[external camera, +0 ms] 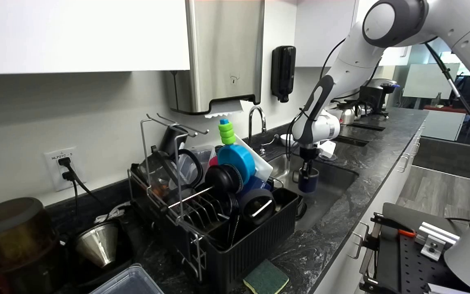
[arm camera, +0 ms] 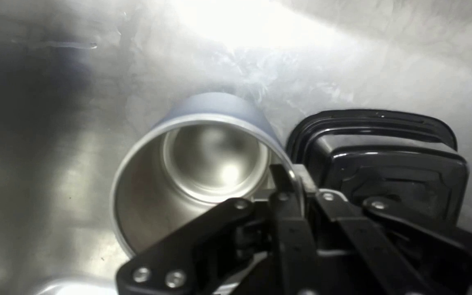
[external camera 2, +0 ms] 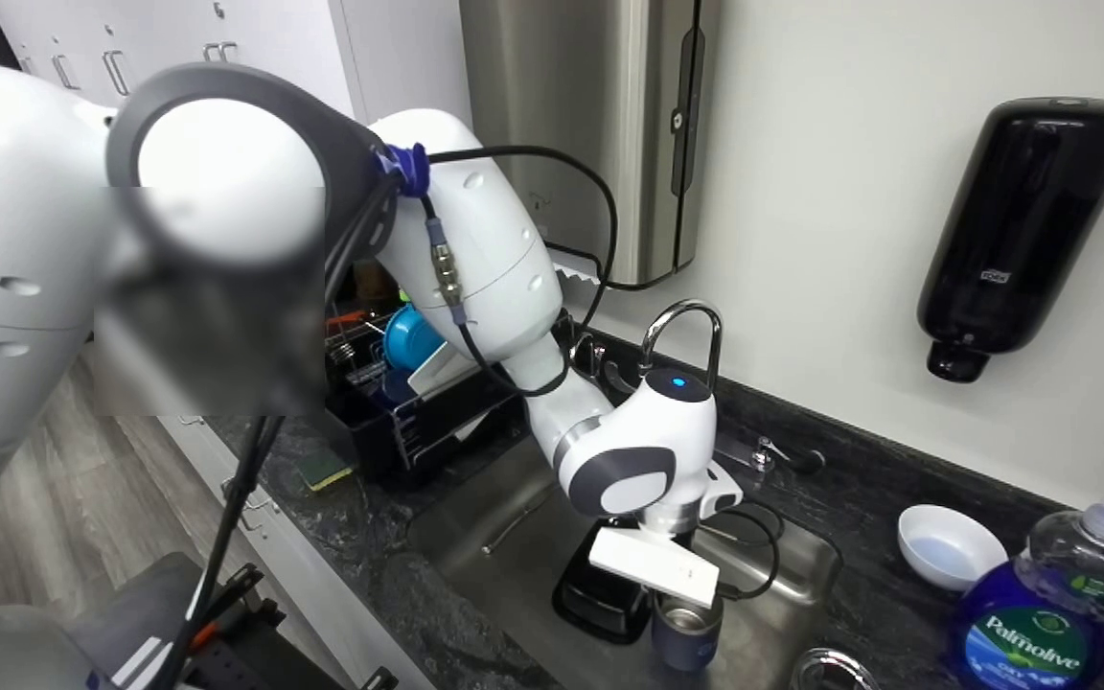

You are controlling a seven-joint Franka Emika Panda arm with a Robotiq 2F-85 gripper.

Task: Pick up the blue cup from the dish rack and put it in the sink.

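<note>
The dark blue cup is inside the steel sink, roughly upright with its mouth up. It also shows in an exterior view and, with its bare metal inside, in the wrist view. My gripper has one finger inside the cup and one outside, closed on the rim. In an exterior view the gripper points down at the cup. I cannot tell whether the cup's base touches the sink floor. The black dish rack stands beside the sink, full of dishes.
A black plastic container lies in the sink right beside the cup; it also shows in an exterior view. A faucet arches behind the sink. A white bowl and a soap bottle stand on the counter.
</note>
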